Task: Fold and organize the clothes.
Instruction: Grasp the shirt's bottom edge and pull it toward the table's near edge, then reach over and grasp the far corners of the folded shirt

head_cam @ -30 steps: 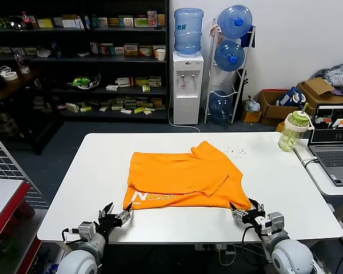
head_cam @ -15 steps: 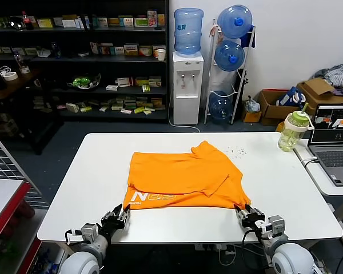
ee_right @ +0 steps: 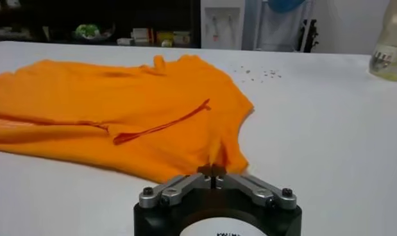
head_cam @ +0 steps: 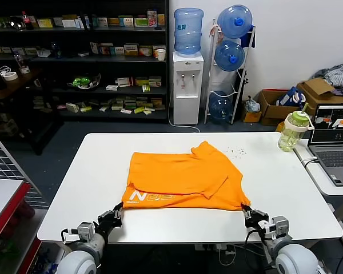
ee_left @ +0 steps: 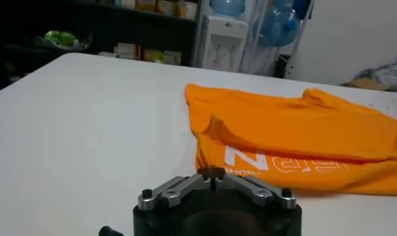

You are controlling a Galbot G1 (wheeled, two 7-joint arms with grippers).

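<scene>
Orange T-shirt lies folded at the frame's centre on the white table. Left gripper, lower left, pinches its near hem corner; right gripper, lower right, is clamped on the opposite hem corner.

Bare tabletop is lying open w/ plenty of room on left side and far right of the shirt, which is taking up the centre. Bottle is standing at far right corner, laptop just beside it off the edge, both crowding that side. Crumbs are scattering nr the bottle.
</scene>
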